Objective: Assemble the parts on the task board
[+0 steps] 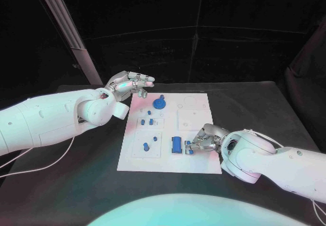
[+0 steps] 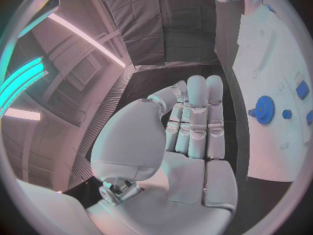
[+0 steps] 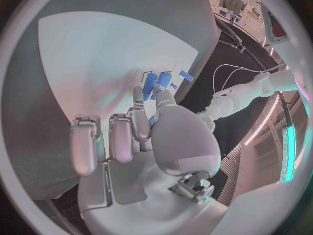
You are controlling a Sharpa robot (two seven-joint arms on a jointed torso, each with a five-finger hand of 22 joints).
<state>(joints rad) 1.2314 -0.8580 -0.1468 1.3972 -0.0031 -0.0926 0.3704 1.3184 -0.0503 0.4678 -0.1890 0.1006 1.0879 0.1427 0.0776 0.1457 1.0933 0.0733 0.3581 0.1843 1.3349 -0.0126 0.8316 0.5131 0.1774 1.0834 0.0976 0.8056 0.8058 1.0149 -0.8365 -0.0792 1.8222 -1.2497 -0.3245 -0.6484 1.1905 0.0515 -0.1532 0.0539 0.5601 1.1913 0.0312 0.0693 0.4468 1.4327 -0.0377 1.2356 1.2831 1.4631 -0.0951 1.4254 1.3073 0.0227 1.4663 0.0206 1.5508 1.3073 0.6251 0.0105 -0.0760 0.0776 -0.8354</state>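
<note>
We see a black table set against dark curtained walls, and in the middle of the head view a white board lies on it, running from the upper centre down toward the lower centre of the frame. Near its upper edge sits a blue gear. Below that, on the board's left half, stand a few small blue pegs, and lower still a small blue piece lies in a shallow recess. At the lower middle of the board a longer blue block stands upright in the frame.

Just right of that block, our right hand rests at the board's lower right part, its fingers curled in on a small blue part; in the right wrist view the thumb and a fingertip meet on blue pieces against the board, so we read it as pinching one of them. Our left hand hangs at the upper left of the head view, off the board's top left corner, touching nothing. In the left wrist view its fingers stand straight and side by side, the palm bare, with the gear off to the right of the frame
</note>
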